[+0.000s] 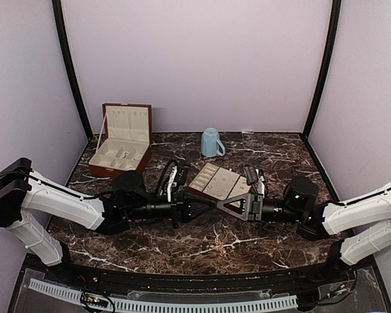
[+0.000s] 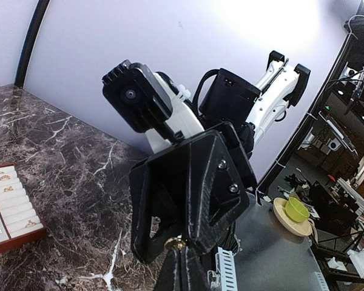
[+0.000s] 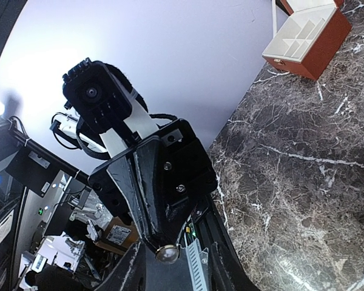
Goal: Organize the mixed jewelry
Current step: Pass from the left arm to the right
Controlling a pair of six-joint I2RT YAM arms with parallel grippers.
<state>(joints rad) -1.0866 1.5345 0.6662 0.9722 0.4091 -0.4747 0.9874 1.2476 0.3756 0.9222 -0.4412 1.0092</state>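
- The left gripper (image 1: 206, 207) has its fingers pressed together on a small round piece (image 3: 165, 253), held above the marble table (image 1: 182, 244) just in front of the tray (image 1: 229, 189).
- The right gripper (image 1: 216, 204) meets it tip to tip. In the right wrist view its own fingers (image 3: 132, 276) stand spread on either side of the piece.
- The piece is too small to show a long axis; its disc face turns toward the right wrist camera.
- The mixed jewelry (image 2: 4, 177), gold-toned rings, sits in the tray's padded rows.
- The wooden box (image 1: 120, 147) stands open at far left; the mug (image 1: 212, 142) stands behind the tray.
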